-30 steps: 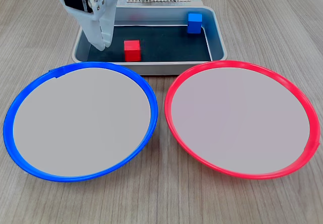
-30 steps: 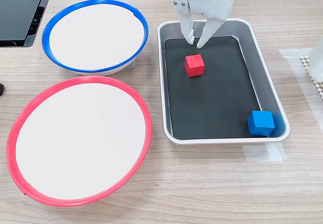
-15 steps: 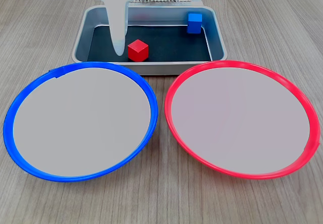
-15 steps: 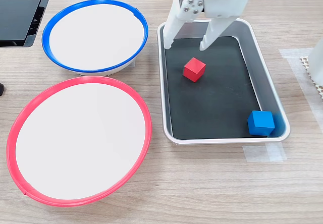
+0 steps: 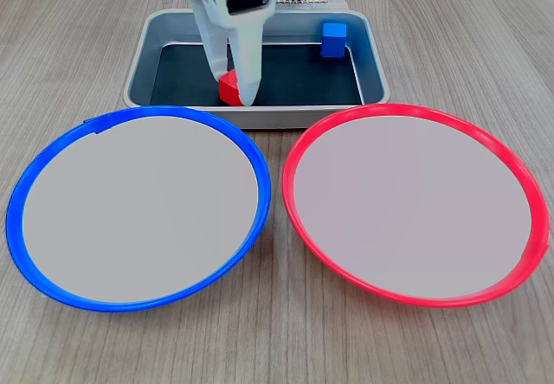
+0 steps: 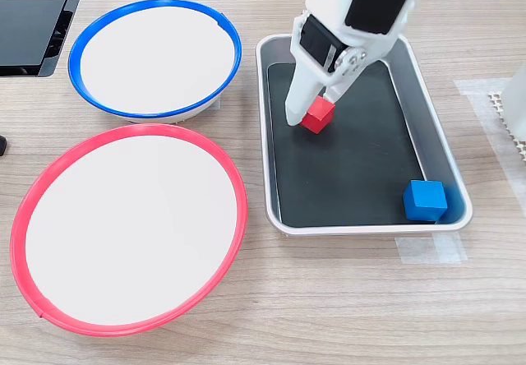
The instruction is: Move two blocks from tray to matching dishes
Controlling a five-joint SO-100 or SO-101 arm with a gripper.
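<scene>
The red block [image 5: 227, 87] [image 6: 319, 115] rests on the black floor of the grey tray [image 5: 260, 118] [image 6: 362, 229], near the end closest to the dishes. My white gripper [image 5: 232, 90] [image 6: 315, 108] has come down over it, open, one finger on each side and close to its faces. The blue block [image 5: 334, 39] [image 6: 425, 199] sits in a tray corner, far from the gripper. In front of the tray lie the blue-rimmed dish [image 5: 17, 185] [image 6: 156, 5] and the red-rimmed dish [image 5: 415, 109] [image 6: 131, 131], each with nothing in it.
A dark flat object [image 6: 33, 20] lies at the second exterior view's top left. A white mesh mat [image 6: 500, 102] and a pale object [image 6: 516, 94] sit at the second exterior view's right edge. Clear tape [image 6: 427, 250] is stuck on the wooden table beside the tray.
The gripper, already over the tray, moved across and dropped onto the red block, its jaws narrowing around it. The red block turned slightly earlier; the blue block stayed put.
</scene>
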